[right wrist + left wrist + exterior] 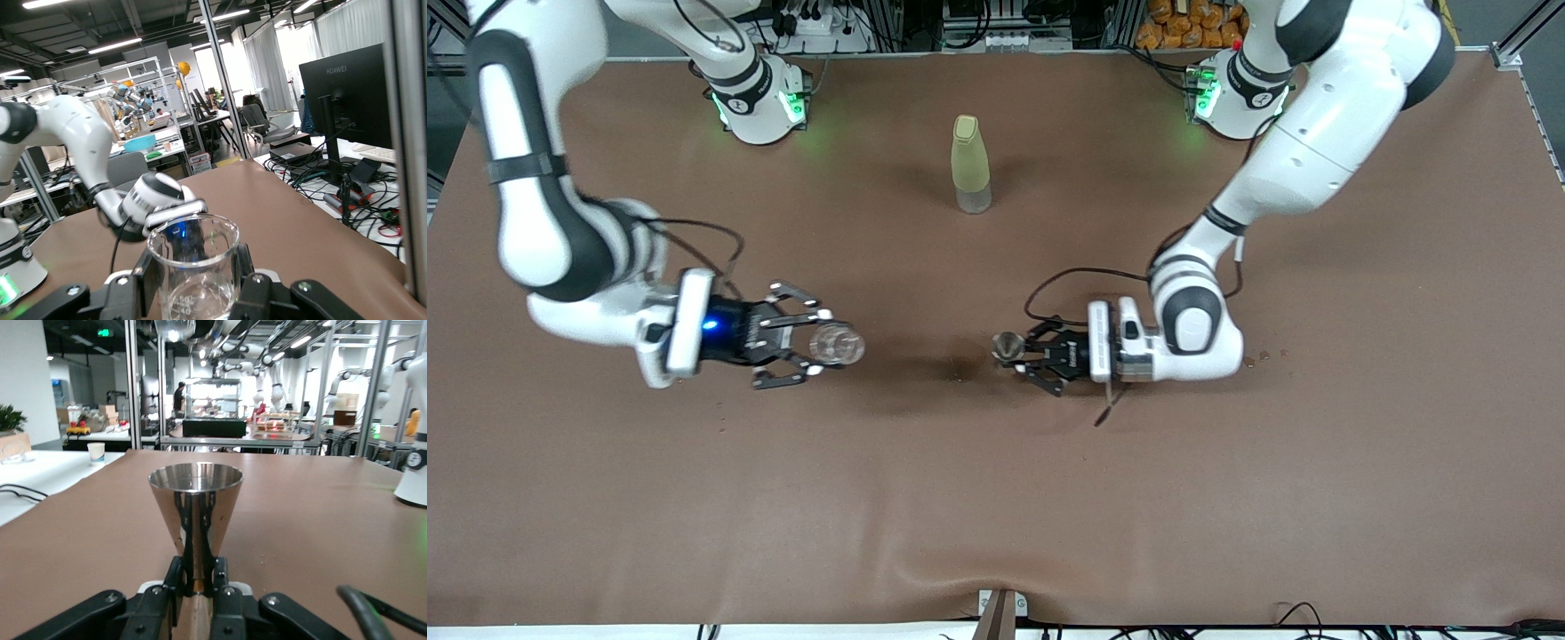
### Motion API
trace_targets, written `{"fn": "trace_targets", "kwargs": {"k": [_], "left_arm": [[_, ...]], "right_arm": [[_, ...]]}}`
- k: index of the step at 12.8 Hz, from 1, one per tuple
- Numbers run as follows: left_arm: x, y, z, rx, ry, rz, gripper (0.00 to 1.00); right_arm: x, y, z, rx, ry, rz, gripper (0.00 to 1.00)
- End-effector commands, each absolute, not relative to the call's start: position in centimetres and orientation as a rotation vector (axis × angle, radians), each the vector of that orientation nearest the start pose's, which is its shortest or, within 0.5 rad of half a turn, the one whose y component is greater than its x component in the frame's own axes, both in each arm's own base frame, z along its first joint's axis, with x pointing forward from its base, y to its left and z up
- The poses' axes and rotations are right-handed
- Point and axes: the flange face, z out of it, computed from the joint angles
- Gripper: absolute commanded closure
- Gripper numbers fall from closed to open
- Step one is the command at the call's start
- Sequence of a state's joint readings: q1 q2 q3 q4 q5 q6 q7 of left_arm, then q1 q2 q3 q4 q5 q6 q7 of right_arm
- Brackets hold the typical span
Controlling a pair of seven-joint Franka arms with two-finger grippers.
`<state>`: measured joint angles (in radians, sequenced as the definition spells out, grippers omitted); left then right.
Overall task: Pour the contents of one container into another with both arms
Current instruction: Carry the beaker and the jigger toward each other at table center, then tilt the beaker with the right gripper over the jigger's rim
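Steel cone cup [1008, 347] sits clamped in the left pincer [1021, 353]; the right pincer [811, 348] grips a glass beaker [837, 345].

Desk [996, 498] covered edge to edge with a brown cloth, slightly wrinkled along the edge nearest the front camera. One yellow-green bottle [970, 164] with clear base stands upright on it, midway between the two arm bases [760, 111], which sit on the desk's edge farthest from the camera. Dark stain [960, 366] mid-desk. Small crumbs [1264, 357] toward the left arm's end.
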<state>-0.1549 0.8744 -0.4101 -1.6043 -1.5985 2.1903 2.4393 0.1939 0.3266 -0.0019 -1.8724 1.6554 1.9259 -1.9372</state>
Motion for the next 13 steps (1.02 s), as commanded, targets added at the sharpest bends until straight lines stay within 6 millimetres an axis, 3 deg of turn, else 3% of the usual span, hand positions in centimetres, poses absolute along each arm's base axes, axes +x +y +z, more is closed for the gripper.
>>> {"fn": "trace_targets", "kwargs": {"k": [1, 4, 7, 9, 13], "left_arm": [[57.0, -40.1, 15.4, 1.376, -1.273, 1.077, 1.00], [55.3, -43.7, 15.1, 1.411, -1.267, 1.070, 1.00], [55.2, -45.4, 14.9, 1.408, -1.318, 1.076, 1.00], [55.0, -46.4, 15.1, 1.399, -1.343, 1.082, 1.00], [55.1, -46.3, 15.1, 1.401, -1.345, 1.089, 1.00]], "right_arm": [[59.2, 21.7, 38.2, -1.555, -0.976, -1.086, 0.76], [56.9, 24.3, 35.9, -1.551, -0.881, -1.046, 0.76], [54.0, 26.4, 33.0, -1.546, -0.807, -1.013, 0.76], [52.5, 26.7, 31.6, -1.560, -0.744, -0.990, 0.76], [50.1, 25.9, 29.3, -1.602, -0.622, -0.944, 0.77]]}}
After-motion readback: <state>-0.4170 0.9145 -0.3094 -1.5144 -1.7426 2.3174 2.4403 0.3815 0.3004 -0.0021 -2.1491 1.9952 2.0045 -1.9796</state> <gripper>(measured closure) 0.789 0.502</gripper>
